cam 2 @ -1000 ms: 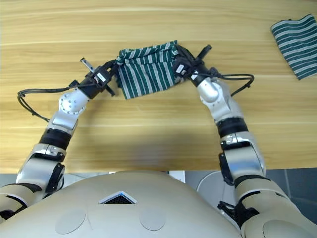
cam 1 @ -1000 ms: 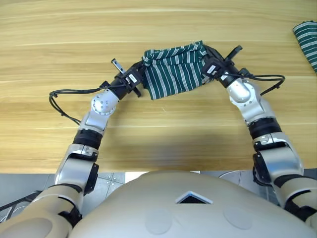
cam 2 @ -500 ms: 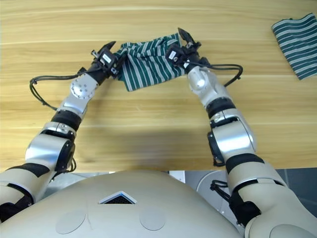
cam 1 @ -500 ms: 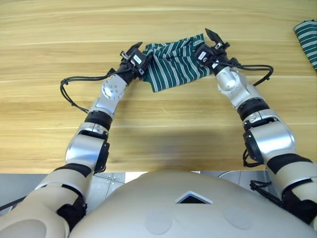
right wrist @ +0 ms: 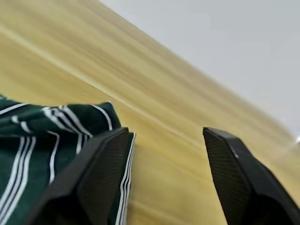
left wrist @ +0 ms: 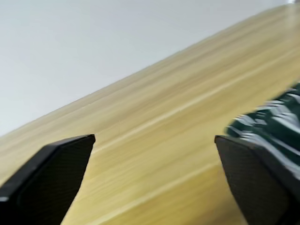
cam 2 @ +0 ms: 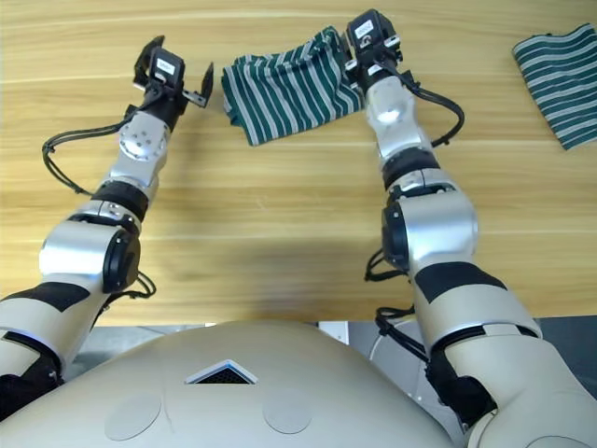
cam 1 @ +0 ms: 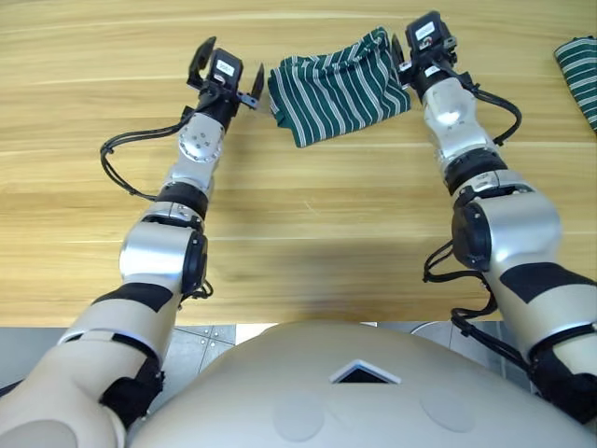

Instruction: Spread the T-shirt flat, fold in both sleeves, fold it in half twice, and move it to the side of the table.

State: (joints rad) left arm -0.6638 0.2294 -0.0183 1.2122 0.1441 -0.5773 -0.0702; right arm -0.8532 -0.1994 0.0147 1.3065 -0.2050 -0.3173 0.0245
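The green-and-white striped T-shirt (cam 1: 336,89) lies folded into a small bundle at the far middle of the wooden table (cam 1: 298,233). My left gripper (cam 1: 229,62) is open just to the left of the bundle, with a small gap between it and the cloth. In the left wrist view the two dark fingers (left wrist: 51,164) stand wide apart over bare wood, the shirt (left wrist: 274,119) beside one of them. My right gripper (cam 1: 423,30) is open at the bundle's far right corner. Its wrist view has one finger (right wrist: 93,173) over the shirt's edge (right wrist: 42,136).
A second striped cloth (cam 1: 580,75) lies at the table's far right edge. Bare wood stretches across the near half of the table and to the left of my left arm.
Both grippers carried the shirt away from me, then let go of it and opened. The bundle now rests on the table farther back, with both arms stretched out.
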